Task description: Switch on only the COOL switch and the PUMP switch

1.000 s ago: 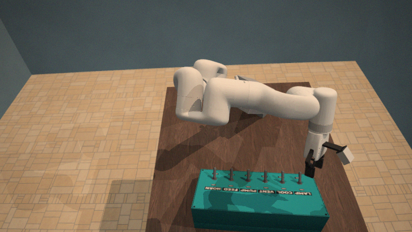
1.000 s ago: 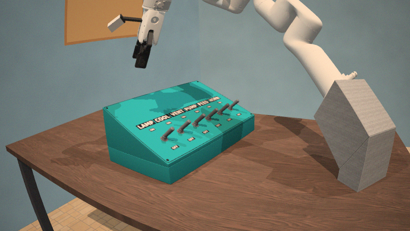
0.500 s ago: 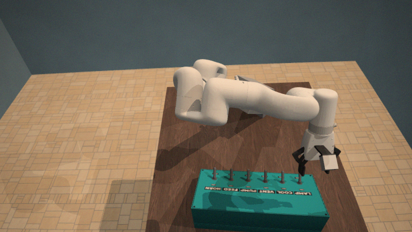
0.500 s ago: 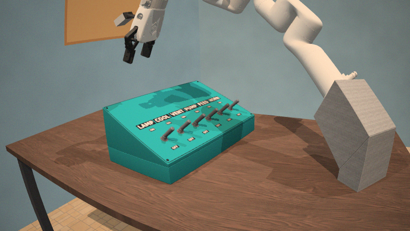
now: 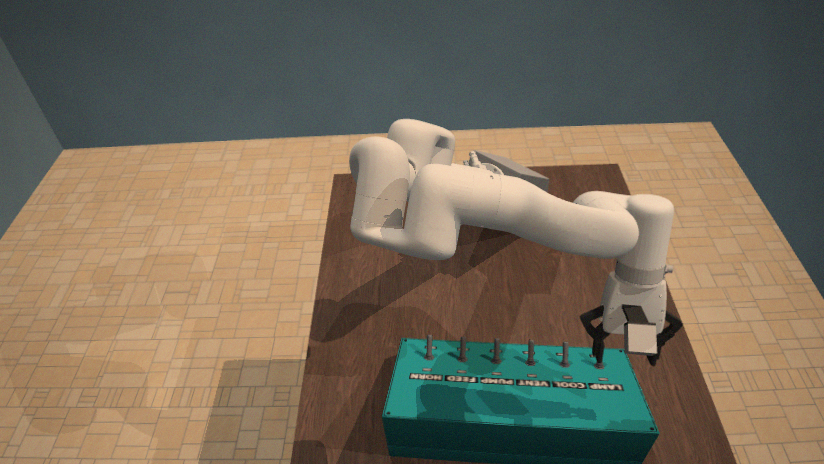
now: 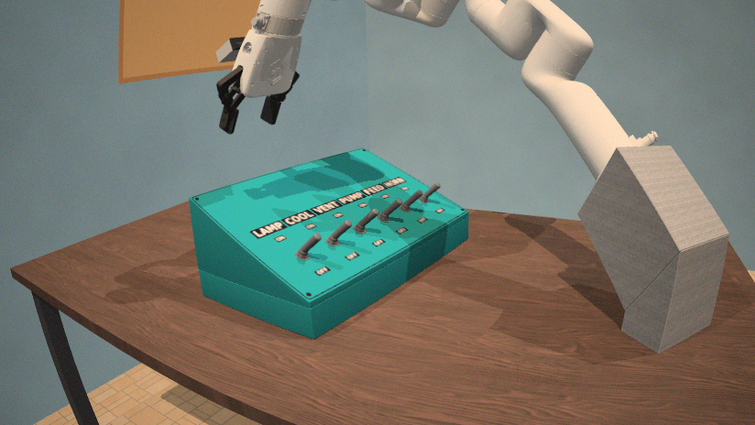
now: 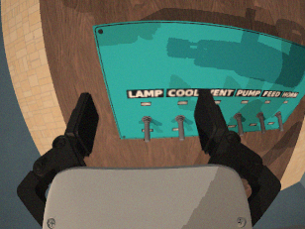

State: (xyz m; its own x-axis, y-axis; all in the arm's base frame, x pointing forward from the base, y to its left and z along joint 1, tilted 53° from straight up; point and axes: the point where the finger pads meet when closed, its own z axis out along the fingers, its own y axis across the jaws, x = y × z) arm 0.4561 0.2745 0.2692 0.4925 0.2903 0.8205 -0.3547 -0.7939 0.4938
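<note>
A: Where does the console stand?

B: It sits on the wooden table, its sloped panel carrying six toggles in one row. Label order: LAMP, COOL, VENT, PUMP, FEED, HORN

A: Positions of the two task toggles?

B: The COOL switch is second in the row, the PUMP switch fourth. Both levers lean to the OFF side. The other four lean the same way; both task toggles remain to be switched on

A: Gripper state?

B: The gripper has its black fingers spread wide apart, nothing between them. It hangs above the console's LAMP end, well clear of the panel in the exterior view

A: Any lever hidden?

B: In the wrist view one finger covers the VENT switch. The COOL lever shows between the two fingers in that view, but the fingers are raised above it, and neither touches it
</note>
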